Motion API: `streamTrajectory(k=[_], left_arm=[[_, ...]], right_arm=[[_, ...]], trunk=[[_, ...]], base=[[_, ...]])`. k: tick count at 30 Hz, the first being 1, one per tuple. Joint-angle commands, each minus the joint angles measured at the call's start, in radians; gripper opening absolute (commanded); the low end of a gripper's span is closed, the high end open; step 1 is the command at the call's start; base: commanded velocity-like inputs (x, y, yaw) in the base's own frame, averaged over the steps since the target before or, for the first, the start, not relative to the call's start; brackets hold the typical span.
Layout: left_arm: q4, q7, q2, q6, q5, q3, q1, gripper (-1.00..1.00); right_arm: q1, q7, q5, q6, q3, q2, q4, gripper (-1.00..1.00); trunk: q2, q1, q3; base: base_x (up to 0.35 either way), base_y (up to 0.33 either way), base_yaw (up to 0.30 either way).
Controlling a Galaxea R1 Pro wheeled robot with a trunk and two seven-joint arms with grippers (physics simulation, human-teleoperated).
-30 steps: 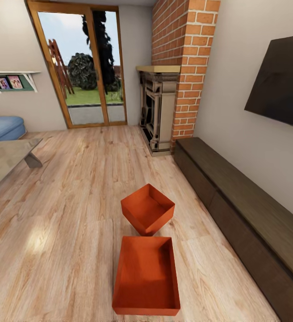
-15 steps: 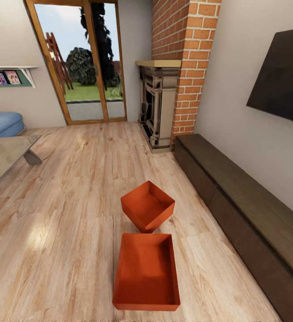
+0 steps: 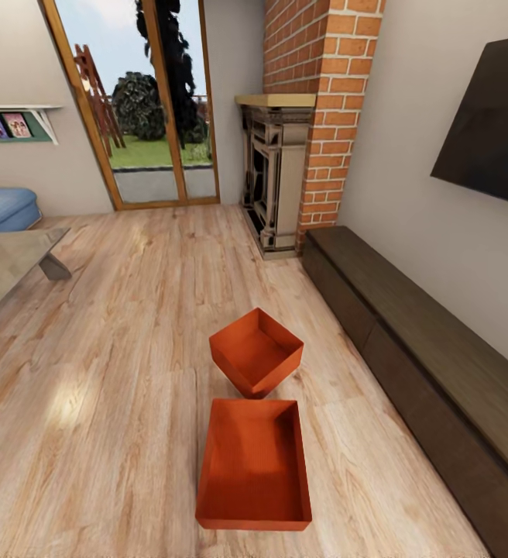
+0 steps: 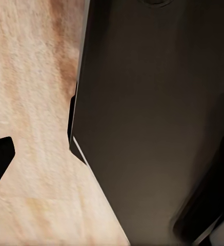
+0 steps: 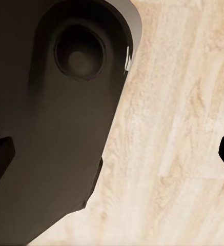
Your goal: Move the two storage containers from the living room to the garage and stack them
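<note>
Two orange-red storage containers sit on the light plank floor point(image 3: 114, 372) of the living room, straight ahead of the robot. The near container point(image 3: 254, 463) lies square to the view, open top up. The far container point(image 3: 255, 352) is turned corner-on and looks tipped, one corner pointing down at the near bin's back rim, touching it or just short of it; I cannot say which. To their right runs the long dark cabinet point(image 3: 432, 364) under the black TV point(image 3: 490, 124). Beyond stand the brick fireplace column point(image 3: 324, 116) and the glass door point(image 3: 149, 108); a low table point(image 3: 6, 267) and a blue sofa point(image 3: 2, 208) are off to the left.

Both bins are untouched and the garage is nowhere in sight, so by my reckoning the job is barely begun: the robot is closing in for a first pick-up. Each wrist camera looks down past dark robot bodywork at the planks, with black finger tips at the picture edges. I cannot tell whether either gripper is spread or closed.

To do this well, I would stop with the near bin centred and within reach, then take it by its two long walls. These thin walls want a level, even hold. Keep clear of the tipped bin, since a nudge could knock it over.
</note>
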Motion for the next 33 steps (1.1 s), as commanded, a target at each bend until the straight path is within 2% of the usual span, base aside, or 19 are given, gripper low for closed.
streamTrajectory(k=[1,33], left_arm=[[-0.002,0.001,0.0,0.006,0.007,0.0,0.0,1.0],[-0.002,0.001,0.0,0.006,0.007,0.0,0.0,1.0]], right_arm=[[-0.001,0.0,-0.008,-0.006,0.008,0.0,0.003,1.0],[-0.001,0.0,-0.007,-0.007,0.008,0.0,0.003,1.0]], trunk=[[0.0,0.0,-0.002],[0.0,0.0,-0.054]], base=[[0.0,0.0,0.0],[0.0,0.0,0.0]])
